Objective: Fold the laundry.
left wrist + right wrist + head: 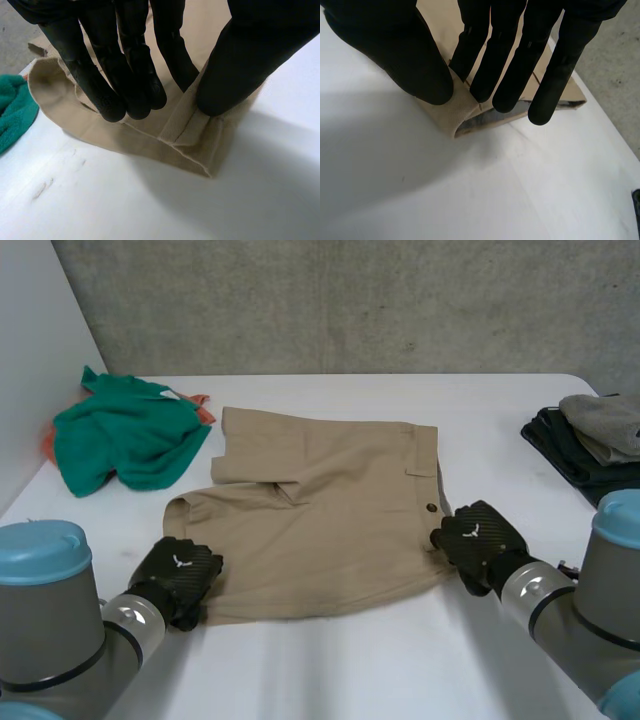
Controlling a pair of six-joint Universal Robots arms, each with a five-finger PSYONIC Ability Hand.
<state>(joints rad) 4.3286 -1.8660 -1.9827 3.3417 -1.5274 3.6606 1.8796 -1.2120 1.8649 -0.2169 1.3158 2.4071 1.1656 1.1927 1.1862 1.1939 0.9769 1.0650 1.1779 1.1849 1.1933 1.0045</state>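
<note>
Head view: my left hand (178, 575) and right hand (478, 540) sit nearest, one at each near corner of the tan shorts (320, 520). The shorts lie flat on the white table (350, 670), waistband to the right, leg openings to the left. My left hand is on the near left corner, at the leg hem. My right hand is on the near right corner, at the end of the waistband, just near of a dark button (431, 508). Left wrist view: my fingers (131, 90) lie on top of the hem and my thumb closes in from the side, with a raised ridge of tan cloth squeezed between them. That is a pinch on the hem corner. The tip of the corner rests on the table. Right wrist view: my thumb and the finger next to it nip a bunched bit of the waistband corner. The other fingers (510, 75) reach straight out over the cloth, slightly apart from each other. Farther out, mid-shorts, a small flap of cloth is turned over where the legs meet. Far left, a crumpled green cloth (125, 440) lies apart from the shorts, with an orange piece (203, 410) showing at its far right edge. Far right, a dark garment pile (570, 450) with a grey garment (605, 425) on top sits at the table's edge. Beyond the table stands a grey concrete wall (350, 300).
</note>
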